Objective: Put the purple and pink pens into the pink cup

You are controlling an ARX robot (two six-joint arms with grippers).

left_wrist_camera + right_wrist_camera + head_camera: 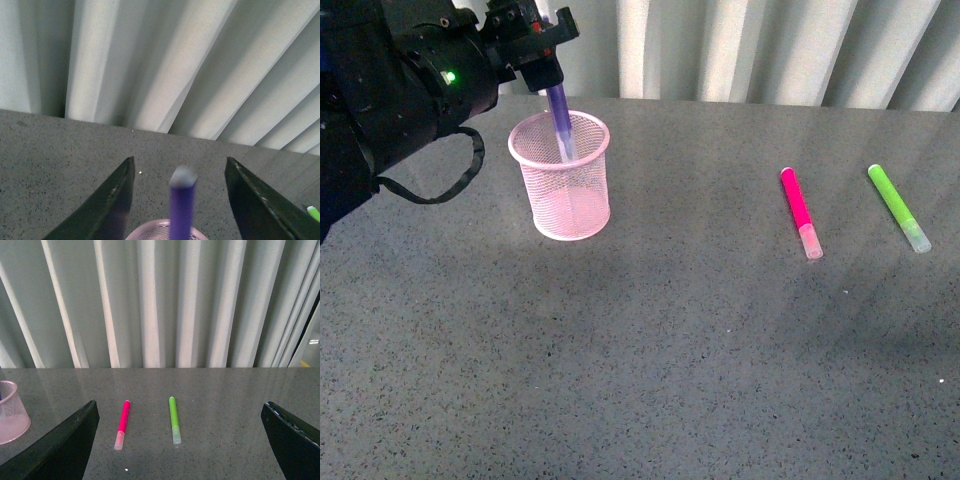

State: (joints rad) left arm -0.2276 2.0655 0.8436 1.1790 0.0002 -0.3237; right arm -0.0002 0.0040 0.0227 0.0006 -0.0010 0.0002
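Since the purple pen is already seen standing in the pink cup, tilted slightly toward 11 o'clock with its upper end above the rim, the first half of the task is judged done. The left jaws are held wide apart just over the cup. In the left wrist view the pen is framed between them with clear gaps on both sides, so nothing is gripped. The right jaws are likewise spread wide and empty.

The cup is placed toward 10 o'clock on the grey tabletop. The pink pen is found lying flat toward 2 o'clock, well apart from the cup, its pale cap pointed toward 5 o'clock.

What is called for next, it is judged, is a lift of the left jaws clear of the pen and cup without knocking either. A grasp of the pink pen would then be needed, probably by the right arm, to which it lies nearer.

A lime-green marker is laid near the pink pen, on its 3 o'clock side and roughly parallel, and should not be mistaken for it or nudged. No other obstacle is seen between pen and cup.
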